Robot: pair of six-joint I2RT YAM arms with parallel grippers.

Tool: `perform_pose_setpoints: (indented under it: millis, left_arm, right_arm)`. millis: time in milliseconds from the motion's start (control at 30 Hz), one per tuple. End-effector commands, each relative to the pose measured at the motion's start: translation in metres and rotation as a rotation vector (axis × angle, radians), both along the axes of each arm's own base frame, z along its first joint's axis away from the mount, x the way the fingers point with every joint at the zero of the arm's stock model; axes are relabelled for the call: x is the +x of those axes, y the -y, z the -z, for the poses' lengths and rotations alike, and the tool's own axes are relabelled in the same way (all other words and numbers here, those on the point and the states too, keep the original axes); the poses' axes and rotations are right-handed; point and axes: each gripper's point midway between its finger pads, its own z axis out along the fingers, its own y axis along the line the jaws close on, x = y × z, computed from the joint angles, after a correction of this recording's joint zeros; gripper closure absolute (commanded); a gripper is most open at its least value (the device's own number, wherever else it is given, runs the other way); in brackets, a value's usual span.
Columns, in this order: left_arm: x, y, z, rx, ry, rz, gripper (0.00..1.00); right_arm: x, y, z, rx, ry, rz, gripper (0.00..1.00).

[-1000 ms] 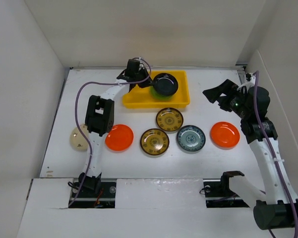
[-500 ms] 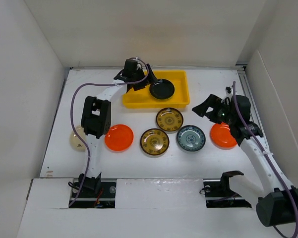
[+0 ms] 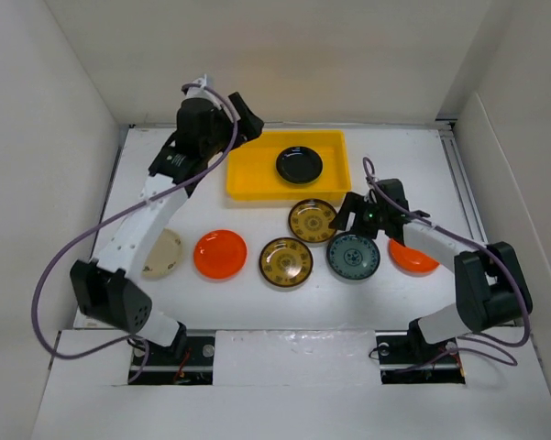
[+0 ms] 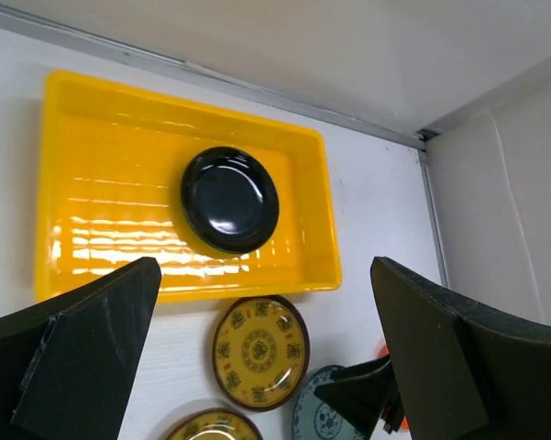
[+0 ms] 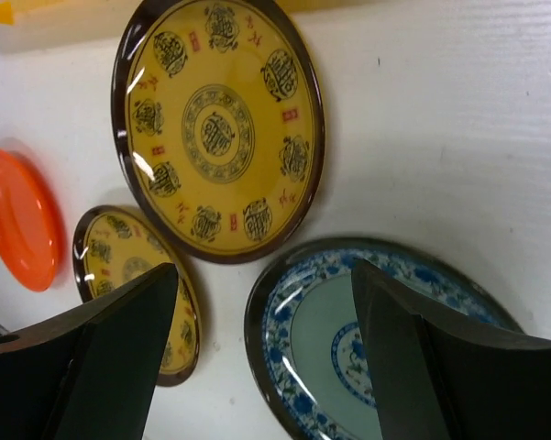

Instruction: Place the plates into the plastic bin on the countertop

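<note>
The yellow plastic bin (image 3: 247, 180) (image 4: 101, 174) stands at the back of the white countertop (image 3: 394, 174), with a black plate (image 3: 299, 165) (image 4: 229, 200) lying inside. My left gripper (image 3: 247, 117) (image 4: 266, 348) hovers open and empty, high over the bin's left end. In front of the bin lie two brown-gold plates (image 3: 313, 221) (image 3: 286, 262) (image 5: 218, 128), a blue-grey plate (image 3: 353, 258) (image 5: 348, 348), two orange plates (image 3: 220, 255) (image 3: 413, 258) and a cream plate (image 3: 162, 253). My right gripper (image 3: 353, 218) (image 5: 266, 357) is open, low over the blue-grey plate's far-left rim.
White walls close in the countertop on the left, back and right. My right forearm (image 3: 422, 240) lies across the right orange plate and hides part of it. The left arm (image 3: 142, 215) arches over the cream plate.
My left gripper opened, left the black plate in the bin, then rose and pulled back to the left. My right arm swung down and left to the blue-grey plate, its jaws narrowing slightly.
</note>
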Motion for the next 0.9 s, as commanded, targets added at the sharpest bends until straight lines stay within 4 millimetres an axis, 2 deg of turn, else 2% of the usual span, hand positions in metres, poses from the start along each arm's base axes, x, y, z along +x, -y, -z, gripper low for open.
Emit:
perform_pose_setpoints:
  millis: [0, 33, 133, 200, 400, 433, 500, 567, 633, 700, 767, 833, 867]
  left_arm:
    - [-0.022, -0.045, 0.025, 0.090, -0.065, -0.138, 0.00]
    - [-0.029, -0.054, 0.016, 0.079, -0.044, -0.153, 0.00]
    - [-0.043, -0.066, 0.027, 0.083, -0.064, -0.180, 0.00]
    - [-0.051, -0.070, 0.025, 0.084, -0.059, -0.189, 0.00]
    - [-0.059, -0.069, 0.041, 0.090, -0.091, -0.168, 0.00]
    - [-0.059, -0.069, 0.042, 0.090, -0.091, -0.168, 0.00]
    - [-0.059, -0.072, 0.044, 0.092, -0.101, -0.185, 0.00]
    - [-0.062, -0.075, 0.042, 0.095, -0.098, -0.196, 0.00]
    - [-0.064, -0.078, 0.041, 0.101, -0.099, -0.208, 0.00]
    - [-0.065, -0.078, 0.038, 0.101, -0.099, -0.208, 0.00]
    - [-0.066, -0.078, 0.035, 0.101, -0.099, -0.208, 0.00]
    - [-0.068, -0.079, 0.031, 0.096, -0.090, -0.208, 0.00]
    - [-0.069, -0.080, 0.033, 0.100, -0.098, -0.208, 0.00]
  right_arm:
    - [0.040, -0.009, -0.023, -0.010, 0.141, 0.004, 0.18]
    - [0.047, -0.011, -0.021, -0.010, 0.141, 0.004, 0.19]
    - [0.053, -0.010, -0.017, -0.024, 0.140, 0.017, 0.19]
    - [0.054, -0.014, -0.018, -0.022, 0.142, 0.008, 0.19]
    - [0.069, -0.015, -0.027, -0.031, 0.166, 0.026, 0.19]
    - [0.071, -0.016, -0.017, -0.041, 0.139, 0.011, 0.21]
    - [0.075, -0.019, -0.011, -0.051, 0.113, -0.004, 0.26]
    - [0.072, -0.017, 0.005, -0.070, 0.076, -0.014, 0.29]
    - [0.073, -0.015, 0.010, -0.086, 0.069, -0.001, 0.30]
    - [0.073, -0.014, 0.014, -0.089, 0.060, -0.002, 0.36]
    - [0.070, -0.012, 0.020, -0.103, 0.040, 0.005, 0.36]
    - [0.073, -0.013, 0.017, -0.100, 0.049, 0.005, 0.39]
    - [0.070, -0.012, 0.025, -0.108, 0.024, 0.004, 0.42]
